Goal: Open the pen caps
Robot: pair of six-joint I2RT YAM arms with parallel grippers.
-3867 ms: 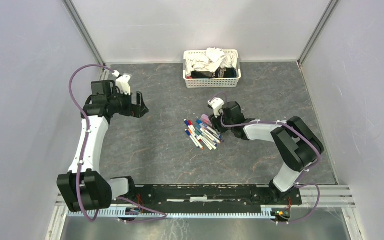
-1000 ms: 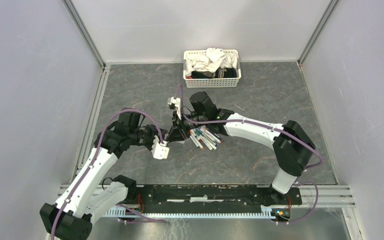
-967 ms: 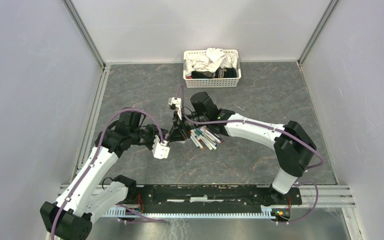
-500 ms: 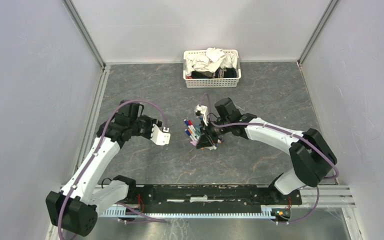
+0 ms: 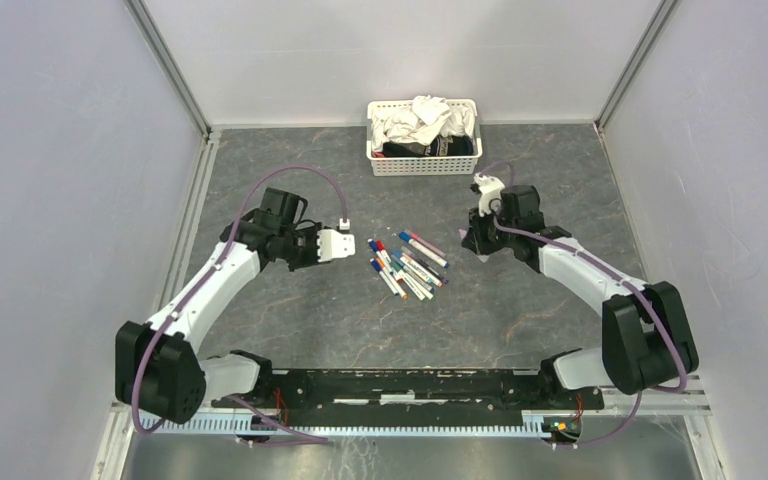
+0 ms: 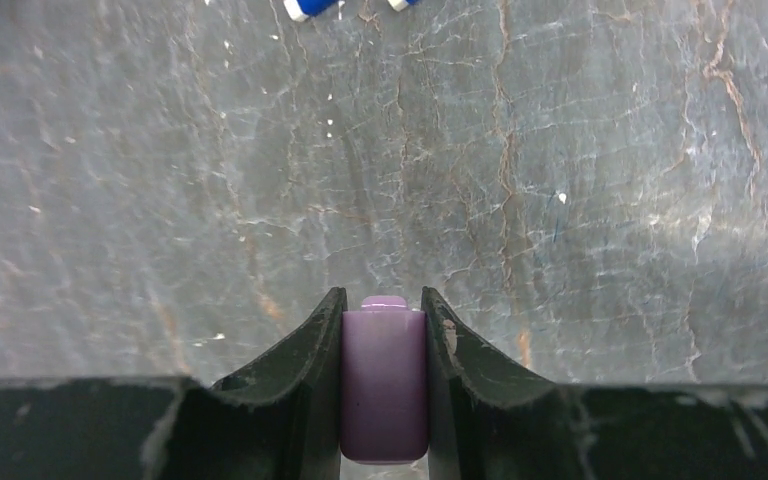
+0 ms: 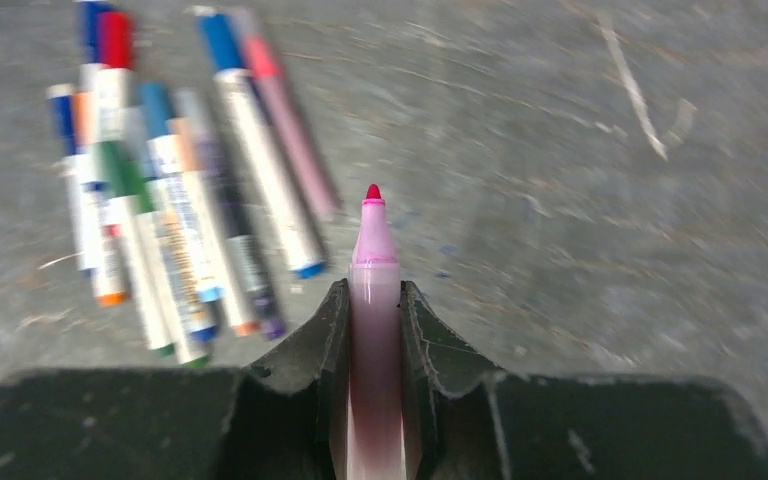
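**Cap and pen being held apart, one in each gripper**

A stubby pinkish-purple cap (image 6: pixel 383 385) is being clamped in the left gripper (image 6: pixel 383 297). The jaws are being pressed against both of its sides, and its rounded end is just being shown past the fingertips. Beyond it, the grey marbled table (image 6: pixel 580 180) is being seen by the left wrist camera, with two pen ends being caught at the top edge of that view.

A pink pen (image 7: pixel 373 245) is being pinched in the right gripper (image 7: pixel 374 288), whose jaws are being closed tight on the barrel. The pen's tapered nose and bare red felt tip are being pointed forward, out beyond the fingertips and above the table.

In the top view, the two arms are being held well apart, one on each side of the other pens (image 5: pixel 407 268). These are lying side by side in a loose heap on the table, between the two grippers and touching neither. White barrels and ends in blue, red, orange and green are being shown. Two of them, one blue-ended and one pinkish, are lying just beside the heap on its far right side.

A white basket (image 5: pixel 423 163) filled with cloths (image 5: pixel 415 115) is being seen at the far edge of the table, well apart from the heap.
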